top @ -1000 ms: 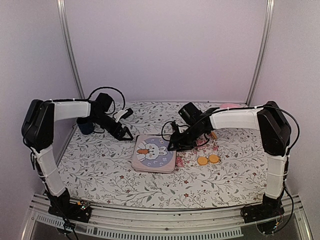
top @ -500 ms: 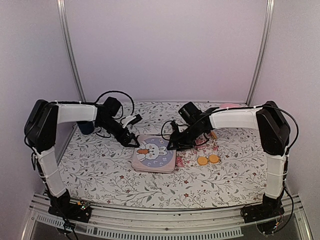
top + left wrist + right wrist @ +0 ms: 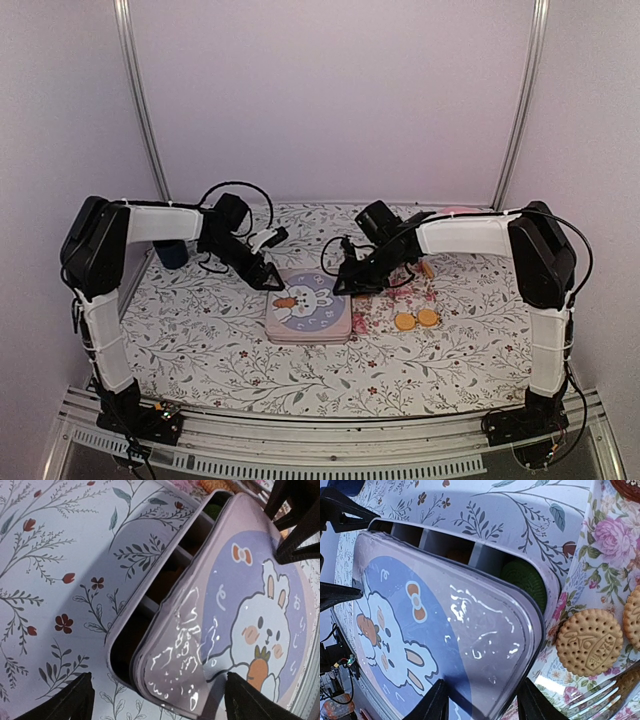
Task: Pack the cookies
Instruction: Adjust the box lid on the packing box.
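A pale box [image 3: 283, 335] holds cookies in compartments: a green one [image 3: 522, 579] and an orange one [image 3: 458, 555] show under its bunny lid [image 3: 310, 305], which lies askew on top. Two tan cookies [image 3: 405, 321] lie on a floral cloth [image 3: 375, 318] right of the box, and a biscuit [image 3: 589, 642] lies beside the lid's corner. My left gripper [image 3: 270, 278] is open at the box's far left corner, one finger over the cloth and the other over the lid's face. My right gripper [image 3: 347, 282] stands half apart astride the lid's far right corner [image 3: 510, 630], one finger [image 3: 432, 702] over the lid's face.
A dark blue cup [image 3: 172, 252] stands at the far left behind the left arm. A pink plate [image 3: 460, 212] sits at the back right. A dark brown cookie [image 3: 627, 487] lies on the floral cloth. Cables loop over both wrists.
My left arm has shifted slightly right at the box's far left corner. My right gripper has shifted slightly up and left at the lid, its jaws narrowing a little.
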